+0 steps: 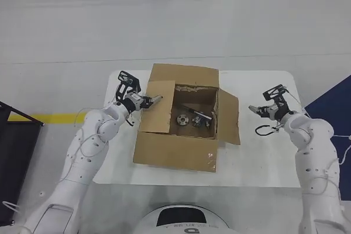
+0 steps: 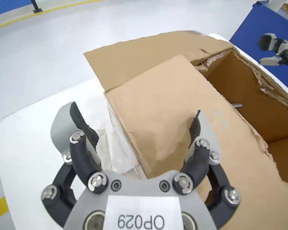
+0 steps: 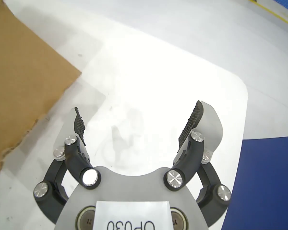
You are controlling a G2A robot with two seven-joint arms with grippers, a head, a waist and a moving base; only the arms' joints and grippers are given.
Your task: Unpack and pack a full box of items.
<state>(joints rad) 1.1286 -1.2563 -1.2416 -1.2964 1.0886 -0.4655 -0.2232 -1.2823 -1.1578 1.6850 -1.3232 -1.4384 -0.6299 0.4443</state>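
An open cardboard box (image 1: 175,153) stands mid-table with the left flap folded inward over part of the opening and the other flaps folded out. Inside lie a round metal part (image 1: 181,120), a second metal piece (image 1: 198,120) and a dark item behind them. My left gripper (image 1: 157,98) is open at the box's left side. In its wrist view the left gripper (image 2: 136,114) straddles the left flap (image 2: 163,96), one finger over the table, the other above the cardboard. My right gripper (image 1: 253,109) hangs open over bare table beside the right flap (image 3: 19,72), nothing between its fingers (image 3: 194,118).
The white table (image 1: 263,167) has free room to the right of the box and a narrow strip at the left. A black frame (image 1: 6,137) stands on the floor at the left. Blue flooring (image 1: 339,96) borders the right side.
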